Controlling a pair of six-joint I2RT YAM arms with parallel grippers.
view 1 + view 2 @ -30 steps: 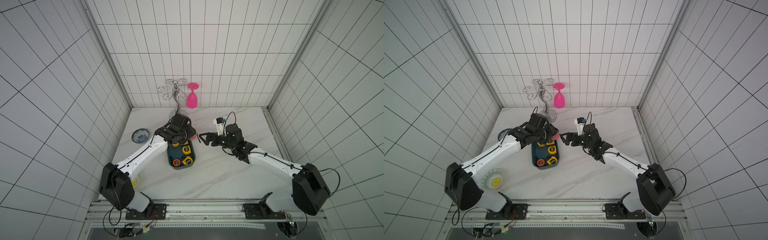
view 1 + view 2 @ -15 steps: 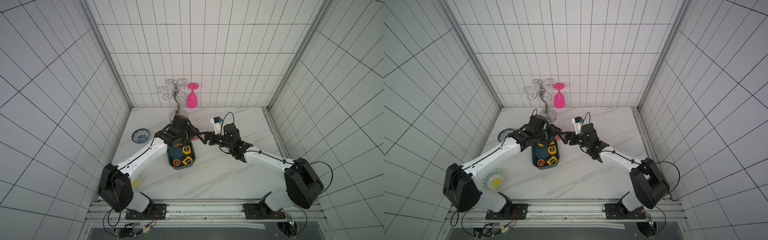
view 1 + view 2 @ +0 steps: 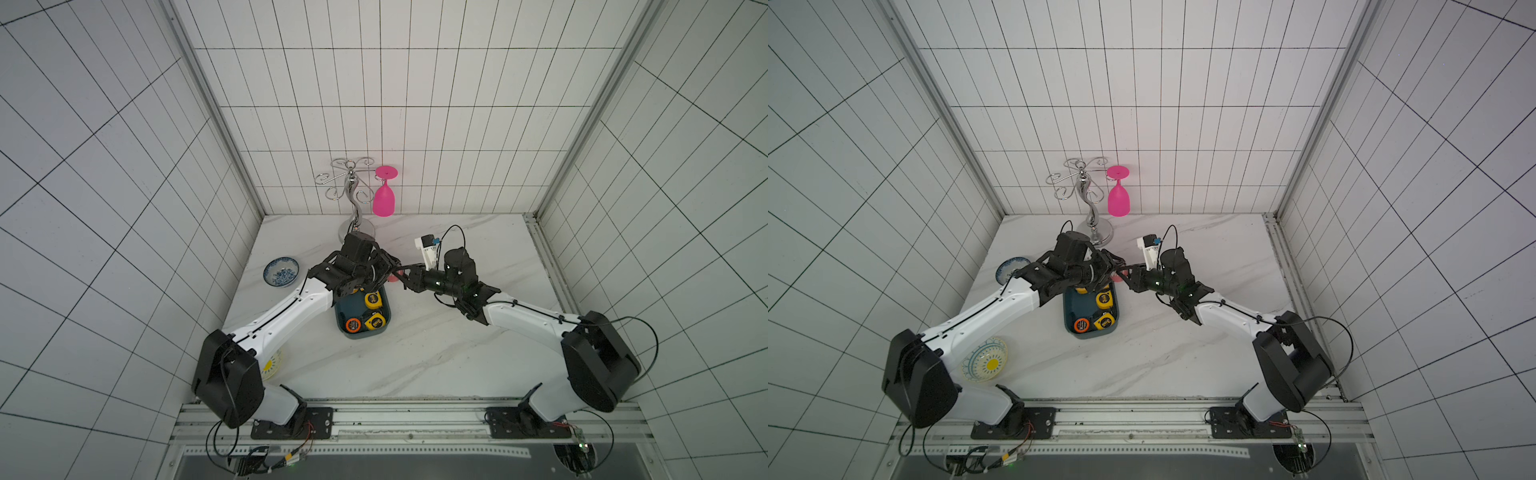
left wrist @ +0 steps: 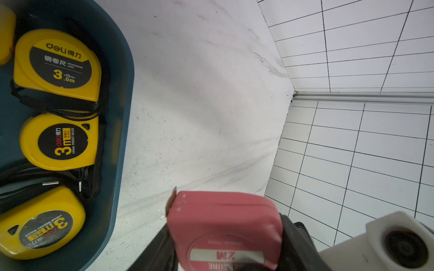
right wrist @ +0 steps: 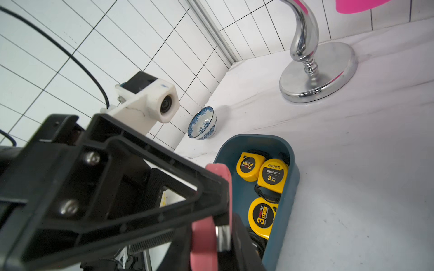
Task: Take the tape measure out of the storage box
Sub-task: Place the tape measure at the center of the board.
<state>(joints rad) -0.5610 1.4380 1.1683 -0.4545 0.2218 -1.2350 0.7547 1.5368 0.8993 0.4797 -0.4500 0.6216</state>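
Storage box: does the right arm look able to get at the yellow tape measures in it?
Probably not yet: the right gripper is shut on the pink tape measure, as is the left gripper; the storage box has no lid.

- You have six tape measures: one pink plastic tape measure (image 4: 223,218) in the left gripper (image 4: 225,234), and four yellow plastic tape measures (image 4: 56,63) and an orange one just beside that gripper.
- One shallow dark teal plastic storage box (image 4: 122,93), beside the same gripper.
- One blue-and-white patterned bowl (image 3: 281,272).
- One round plate with a yellow centre (image 3: 985,365).
- One chrome wire glass rack (image 3: 353,195).
- One bright pink stemmed glass (image 3: 383,199).
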